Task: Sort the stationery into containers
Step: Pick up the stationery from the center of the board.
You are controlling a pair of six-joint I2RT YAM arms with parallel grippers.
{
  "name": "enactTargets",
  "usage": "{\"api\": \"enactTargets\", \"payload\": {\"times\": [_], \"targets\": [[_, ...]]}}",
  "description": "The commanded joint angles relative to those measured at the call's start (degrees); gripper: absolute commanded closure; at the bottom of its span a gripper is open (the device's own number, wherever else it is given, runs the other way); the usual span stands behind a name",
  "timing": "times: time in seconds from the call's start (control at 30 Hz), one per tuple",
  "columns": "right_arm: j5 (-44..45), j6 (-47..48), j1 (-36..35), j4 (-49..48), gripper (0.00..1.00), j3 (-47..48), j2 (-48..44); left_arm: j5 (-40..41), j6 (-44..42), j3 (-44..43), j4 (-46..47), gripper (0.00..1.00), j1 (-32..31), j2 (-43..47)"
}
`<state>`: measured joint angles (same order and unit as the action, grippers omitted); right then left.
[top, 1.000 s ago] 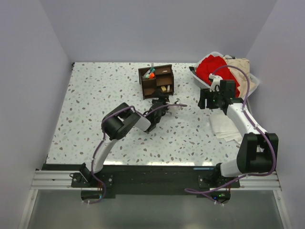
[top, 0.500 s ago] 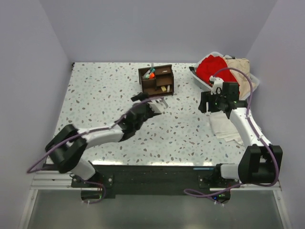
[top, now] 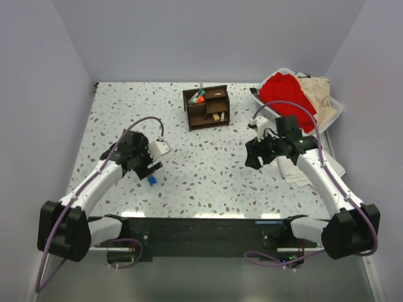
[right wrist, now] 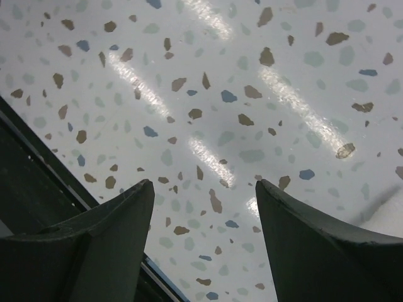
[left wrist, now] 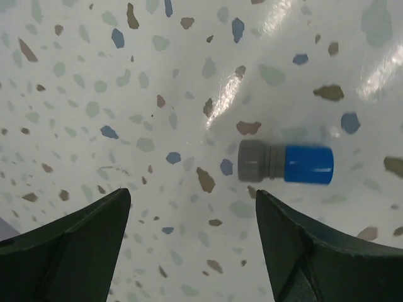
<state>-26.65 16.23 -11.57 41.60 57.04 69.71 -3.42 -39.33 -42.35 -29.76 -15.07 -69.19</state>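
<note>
A stubby blue-grey cylinder (left wrist: pixel 286 163) lies on its side on the speckled table, also seen from above as the cylinder (top: pixel 152 181) at the left front. My left gripper (left wrist: pixel 192 192) hangs open just above the table, the cylinder slightly ahead of its right finger and not between the jaws; from above the left gripper (top: pixel 150 167) sits just behind it. The dark brown wooden organiser (top: pixel 206 107) stands at the back centre with pens in its top cubby. My right gripper (right wrist: pixel 204 182) is open over bare table; seen from above, the right gripper (top: pixel 253 157) is right of centre.
A white basket (top: pixel 334 108) with red and beige cloth stands at the back right. A white folded cloth (top: pixel 301 170) lies under the right arm. The table's dark front edge (right wrist: pixel 38 182) shows at the lower left of the right wrist view.
The left arm has swung from beside the organiser to the left front, and its gripper has opened wider above the cylinder. The right gripper has moved forward and left, away from the basket.
</note>
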Motion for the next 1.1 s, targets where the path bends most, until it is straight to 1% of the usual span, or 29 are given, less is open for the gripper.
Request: {"api": "enactTargets", "payload": {"times": [0.0,0.03,0.07,0.1,0.13,0.17,0.2,0.23,0.27,0.3,0.4,0.6,0.8,0.93,1.07], "targets": [[-2.43,3.12,-2.14,2.43,0.31,2.9,-1.16,-15.47,-39.99,2.36,-13.28,0.16,5.58,9.59],[-2.61,2.59,-2.22,1.91,0.31,2.64,-0.9,-16.35,-46.73,2.01,-15.14,0.19,5.67,9.69],[-2.7,2.23,-2.23,1.38,0.31,2.38,-1.24,-17.49,-49.85,0.35,-17.5,0.27,5.67,9.08],[-2.79,1.88,-2.23,0.33,0.31,1.94,-1.59,-20.02,-53.53,-1.06,-24.05,0.29,5.67,8.11],[-2.79,1.88,-2.23,0.06,0.31,1.59,-1.86,-21.09,-57.92,-2.29,-26.64,0.31,5.67,5.58],[-2.7,1.88,-2.23,-0.21,0.31,1.24,-2.3,-23.71,-59.36,-4.39,-28.67,0.34,5.67,3.99],[-2.53,1.96,-2.14,-0.82,0.31,0.54,-2.39,-24.96,-60.76,-5.19,-32.0,0.35,5.67,2.49],[-2.61,1.88,-2.14,-1.0,0.31,0.18,-2.56,-25.58,-63.65,-6.16,-33.33,0.36,5.67,-0.57],[-2.61,1.88,-2.22,-1.09,0.31,-0.08,-2.74,-26.98,-64.63,-6.78,-34.04,0.36,5.67,-1.9],[-2.7,1.62,-2.23,-1.26,0.31,-0.43,-3.0,-27.51,-64.9,-7.22,-34.14,0.36,5.58,-4.26],[-2.88,1.0,-2.22,-1.18,0.31,-0.26,-3.09,-26.99,-63.33,-7.84,-31.52,0.36,3.83,-7.35],[-2.61,0.03,-2.14,-2.32,0.31,-0.08,-2.65,-24.88,-61.22,-8.19,-28.08,0.37,0.14,-11.05],[-2.26,-0.67,-2.14,-3.9,0.31,-0.17,-1.77,-22.51,-58.76,-8.45,-25.97,0.42,-3.38,-14.12],[-1.65,-0.85,-2.14,-4.34,0.31,-0.43,-1.86,-20.31,-59.1,-9.94,-26.23,0.48,-3.47,-16.68],[-1.21,-1.11,-2.14,-4.69,0.31,-1.05,-2.21,-18.47,-60.16,-10.83,-26.23,0.5,-3.47,-18.61]]}}
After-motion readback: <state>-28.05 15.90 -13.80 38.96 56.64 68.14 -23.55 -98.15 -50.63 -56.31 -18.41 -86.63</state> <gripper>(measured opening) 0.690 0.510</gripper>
